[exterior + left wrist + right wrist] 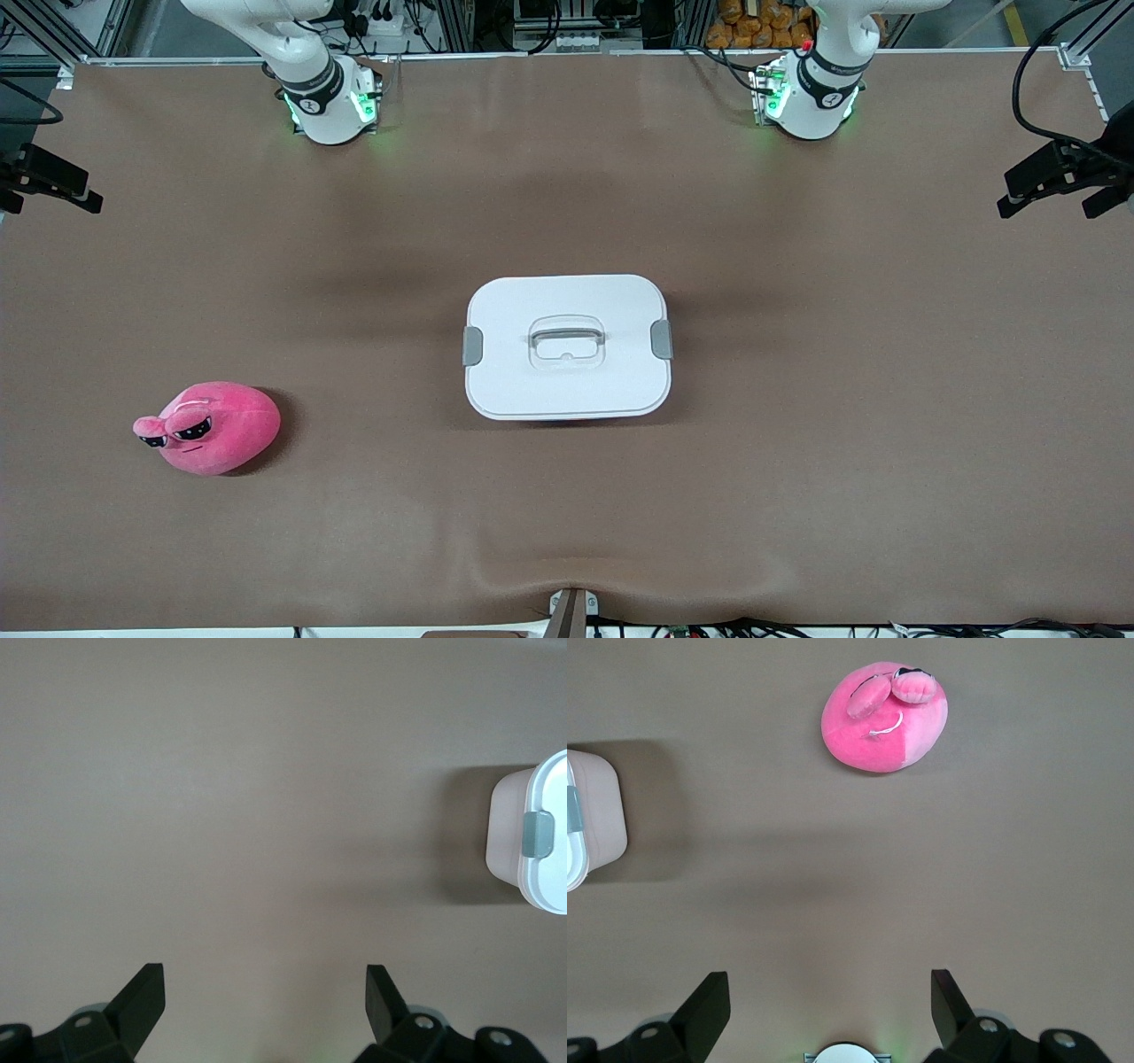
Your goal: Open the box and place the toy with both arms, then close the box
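Observation:
The box [567,346] stands in the middle of the table with its white lid on, grey clips on two sides and a recessed handle [566,341]. The pink plush toy [211,428] lies toward the right arm's end of the table, nearer the front camera than the box. My left gripper [264,979] is open high over bare cloth, with the box's end [530,837] at the edge of its view. My right gripper [830,985] is open too, over bare cloth, and its view holds the toy [884,718] and a box corner [594,815]. Both arms wait raised at the table's two ends.
Brown cloth [797,461] covers the whole table. My black grippers hang over the table's two ends [49,177] [1059,177]. A small bracket [571,611] sits at the table edge nearest the front camera.

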`<state>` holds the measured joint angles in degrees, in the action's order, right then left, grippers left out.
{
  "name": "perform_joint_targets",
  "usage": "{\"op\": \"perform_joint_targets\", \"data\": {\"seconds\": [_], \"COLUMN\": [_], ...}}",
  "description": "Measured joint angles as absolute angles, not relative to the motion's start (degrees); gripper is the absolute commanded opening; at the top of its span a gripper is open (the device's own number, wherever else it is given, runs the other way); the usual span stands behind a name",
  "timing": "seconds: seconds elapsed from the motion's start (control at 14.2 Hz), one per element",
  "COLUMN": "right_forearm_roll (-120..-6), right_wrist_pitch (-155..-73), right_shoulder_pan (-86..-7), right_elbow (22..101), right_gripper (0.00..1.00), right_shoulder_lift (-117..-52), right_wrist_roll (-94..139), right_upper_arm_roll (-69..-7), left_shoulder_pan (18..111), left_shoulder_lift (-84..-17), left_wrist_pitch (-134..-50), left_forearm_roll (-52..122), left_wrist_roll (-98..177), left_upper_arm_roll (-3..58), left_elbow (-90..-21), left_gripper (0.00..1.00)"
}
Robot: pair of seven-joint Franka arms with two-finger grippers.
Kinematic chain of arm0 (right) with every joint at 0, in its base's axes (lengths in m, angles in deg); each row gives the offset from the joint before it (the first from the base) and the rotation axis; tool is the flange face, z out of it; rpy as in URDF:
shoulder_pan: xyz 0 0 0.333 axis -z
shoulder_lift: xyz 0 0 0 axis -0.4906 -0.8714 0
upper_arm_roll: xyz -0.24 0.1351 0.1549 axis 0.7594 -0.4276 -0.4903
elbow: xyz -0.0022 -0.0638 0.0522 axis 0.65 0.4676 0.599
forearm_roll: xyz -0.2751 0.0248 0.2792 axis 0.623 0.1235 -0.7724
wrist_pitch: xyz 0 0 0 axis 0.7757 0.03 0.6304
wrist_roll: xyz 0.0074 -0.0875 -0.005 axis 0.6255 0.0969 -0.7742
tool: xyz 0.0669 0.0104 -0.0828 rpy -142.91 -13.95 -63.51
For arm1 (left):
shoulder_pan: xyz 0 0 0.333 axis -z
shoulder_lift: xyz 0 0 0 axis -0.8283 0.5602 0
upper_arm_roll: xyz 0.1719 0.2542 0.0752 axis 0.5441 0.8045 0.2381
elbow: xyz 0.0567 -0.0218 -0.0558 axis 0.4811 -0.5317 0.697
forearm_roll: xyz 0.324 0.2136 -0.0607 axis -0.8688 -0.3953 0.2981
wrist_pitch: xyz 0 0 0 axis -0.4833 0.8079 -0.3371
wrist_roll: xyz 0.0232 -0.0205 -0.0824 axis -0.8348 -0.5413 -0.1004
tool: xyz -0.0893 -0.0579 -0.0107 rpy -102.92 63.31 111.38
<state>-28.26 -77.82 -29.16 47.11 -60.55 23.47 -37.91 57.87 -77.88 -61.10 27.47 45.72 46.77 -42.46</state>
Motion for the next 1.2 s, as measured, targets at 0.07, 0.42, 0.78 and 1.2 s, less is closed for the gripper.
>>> {"op": "perform_joint_targets", "data": {"seconds": [0.07, 0.42, 0.78, 1.2], "right_forearm_roll": [-28.3, -28.2, -28.1, -28.0], "right_wrist_pitch": [-77.8, -77.8, -77.1, -77.2], "right_shoulder_pan": [-29.2, -30.0, -30.5, -30.5], "right_elbow": [47.1, 47.1, 46.8, 46.1], "right_gripper": [1.0, 1.0, 1.0, 1.0], "right_shoulder_lift": [-60.5, -60.7, -60.9, -60.8], "right_wrist_roll": [23.5, 23.4, 23.5, 23.5], "right_upper_arm_roll": [-37.9, -38.2, -38.2, -37.7], "left_shoulder_pan": [57.8, 57.6, 57.6, 58.2], "left_shoulder_lift": [-77.8, -77.5, -76.7, -74.5], "left_wrist_pitch": [-61.1, -61.1, -61.1, -61.1], "left_forearm_roll": [27.5, 27.5, 27.5, 27.5], "left_wrist_roll": [45.7, 45.7, 45.7, 42.9], "left_upper_arm_roll": [46.8, 46.9, 46.8, 46.5], "left_elbow": [-42.5, -42.5, -42.6, -42.7], "left_gripper": [1.0, 1.0, 1.0, 1.0]}}
